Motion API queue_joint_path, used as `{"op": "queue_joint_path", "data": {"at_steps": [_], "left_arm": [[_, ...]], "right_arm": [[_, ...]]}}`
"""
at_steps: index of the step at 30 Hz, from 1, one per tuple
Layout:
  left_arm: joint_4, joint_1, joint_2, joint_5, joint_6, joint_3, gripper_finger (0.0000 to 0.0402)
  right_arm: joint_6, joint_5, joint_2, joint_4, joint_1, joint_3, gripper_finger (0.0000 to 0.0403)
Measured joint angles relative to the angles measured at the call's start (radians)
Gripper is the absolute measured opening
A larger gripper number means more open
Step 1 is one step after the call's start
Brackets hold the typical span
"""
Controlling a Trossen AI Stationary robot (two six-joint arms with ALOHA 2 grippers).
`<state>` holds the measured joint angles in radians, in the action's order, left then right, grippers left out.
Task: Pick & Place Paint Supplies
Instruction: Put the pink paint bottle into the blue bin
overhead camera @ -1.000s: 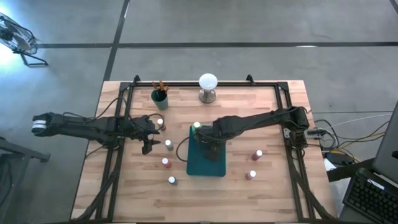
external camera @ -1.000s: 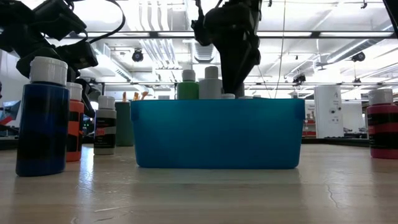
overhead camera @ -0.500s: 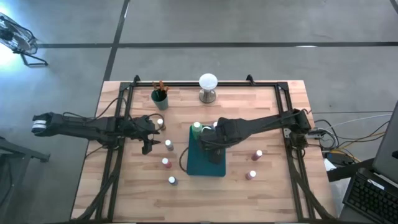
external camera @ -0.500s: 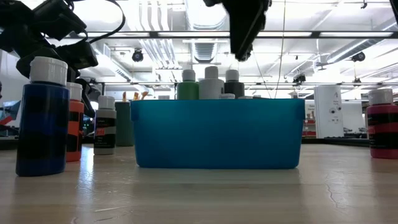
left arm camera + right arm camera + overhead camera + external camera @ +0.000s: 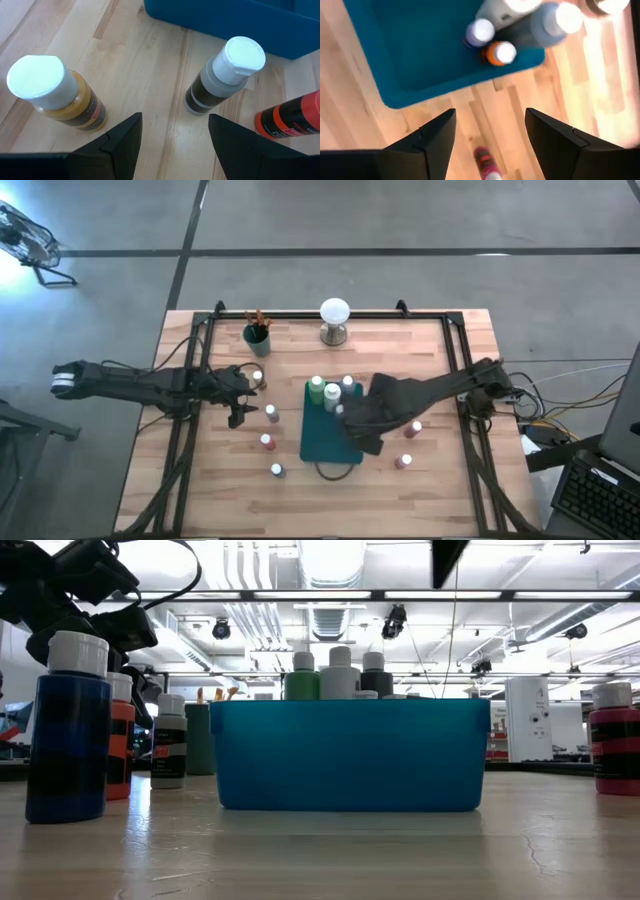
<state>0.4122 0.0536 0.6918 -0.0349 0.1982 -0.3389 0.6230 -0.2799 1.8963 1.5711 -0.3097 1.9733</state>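
sorting is partly done, judging by how things lie: the teal tray (image 5: 328,442) at the table's middle already holds a cluster of bottles at its 12 o'clock end, among them a green bottle (image 5: 316,388), a white-capped pale one (image 5: 347,384) and a grey one (image 5: 331,395), and the low view shows three caps standing above the tray wall. several bottles are left out on the wood. at the tray's 9 o'clock side stand four: a yellow-brown bottle (image 5: 55,95), a grey bottle (image 5: 222,75) with a black label, a red-orange one (image 5: 267,442) and a blue one (image 5: 276,470). at the tray's 3 o'clock side two dark red bottles (image 5: 414,428) wait, well apart from the tray. the green cup of brushes (image 5: 257,335) stands at the table's 11 o'clock corner, untouched as far as one can see. the left gripper (image 5: 172,135) hovers with fingers spread and empty, the grey bottle just ahead between their lines, so that looks like its next pick. the right gripper (image 5: 490,132) is also spread and carries nothing, hanging over the tray's 3 o'clock edge, near the dark red bottles. roughly half remains, by my estimate.
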Motion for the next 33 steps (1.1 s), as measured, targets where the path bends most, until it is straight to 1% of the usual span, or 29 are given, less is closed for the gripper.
{"op": "queue_joint_path", "data": {"at_steps": [5,11,17,19,21,24,27,30,33], "left_arm": [[0.001,0.000,0.000,0.000,0.000,0.000,0.0234],[0.000,0.000,0.000,0.000,0.000,0.000,0.0234],[0.001,0.000,0.000,0.000,0.000,0.000,0.0234],[0.001,0.000,0.000,0.000,0.000,0.000,0.0234],[0.000,0.000,0.000,0.000,0.000,0.000,0.0234],[0.000,0.000,0.000,0.000,0.000,0.000,0.0234],[0.000,0.000,0.000,0.000,0.000,0.000,0.0234],[0.001,0.000,0.000,0.000,0.000,0.000,0.0234],[0.001,0.000,0.000,0.000,0.000,0.000,0.0234]], "right_arm": [[0.113,0.014,-0.117,-0.015,-0.030,-0.149,0.0239],[0.216,0.069,-0.266,-0.091,-0.081,-0.319,0.0225],[0.450,0.118,-0.400,-0.158,-0.116,-0.504,0.0215],[0.499,0.134,-0.433,-0.172,-0.120,-0.556,0.0217],[0.508,0.134,-0.458,-0.194,-0.126,-0.601,0.0221],[0.497,0.135,-0.487,-0.224,-0.127,-0.642,0.0229],[0.472,0.133,-0.498,-0.232,-0.125,-0.650,0.0238],[0.434,0.113,-0.499,-0.245,-0.124,-0.623,0.0244],[0.416,0.070,-0.496,-0.248,-0.125,-0.587,0.0249]]}}
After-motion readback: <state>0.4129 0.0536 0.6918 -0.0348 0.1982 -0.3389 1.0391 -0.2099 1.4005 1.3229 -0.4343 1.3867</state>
